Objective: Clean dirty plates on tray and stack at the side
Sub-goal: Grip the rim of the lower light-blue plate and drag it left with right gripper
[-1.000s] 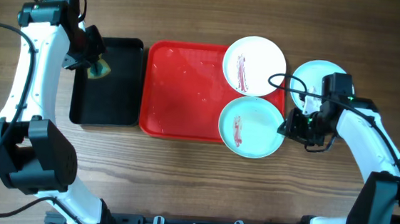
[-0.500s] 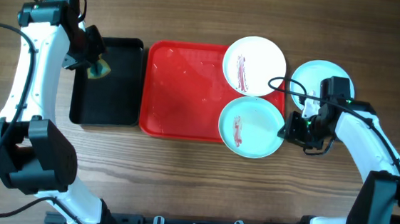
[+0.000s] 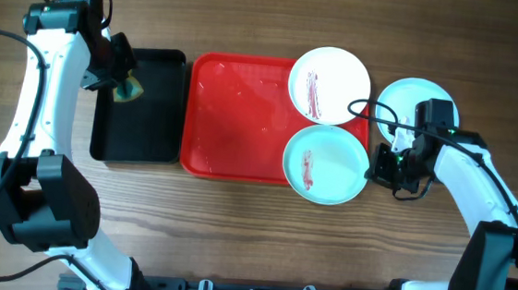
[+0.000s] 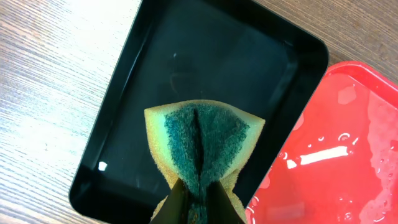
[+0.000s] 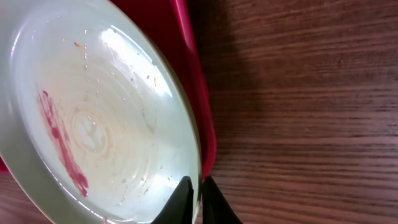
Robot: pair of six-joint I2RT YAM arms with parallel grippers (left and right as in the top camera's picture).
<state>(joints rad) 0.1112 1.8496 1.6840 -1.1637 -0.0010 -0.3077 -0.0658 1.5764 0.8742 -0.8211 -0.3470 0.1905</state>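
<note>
The red tray point(image 3: 233, 115) holds two dirty plates at its right end: a white plate point(image 3: 329, 84) at the back and a pale mint plate point(image 3: 325, 164) in front, each with a red sauce streak. My right gripper point(image 3: 371, 168) is shut on the mint plate's right rim; in the right wrist view its fingers point(image 5: 200, 199) pinch the rim of the mint plate point(image 5: 99, 124) beside the tray's edge point(image 5: 196, 81). A clean mint plate point(image 3: 414, 97) lies on the table right of the tray. My left gripper point(image 4: 199, 202) is shut on a yellow-green sponge point(image 4: 202, 137).
A black tray point(image 3: 145, 127) lies left of the red tray, with the sponge point(image 3: 130, 87) held over its back left part. Water drops glisten on the red tray's floor point(image 4: 348, 155). Wooden table surrounds everything.
My right gripper has closed its fingers onto the front mint plate's rim. The left arm and the sponge have not moved.
</note>
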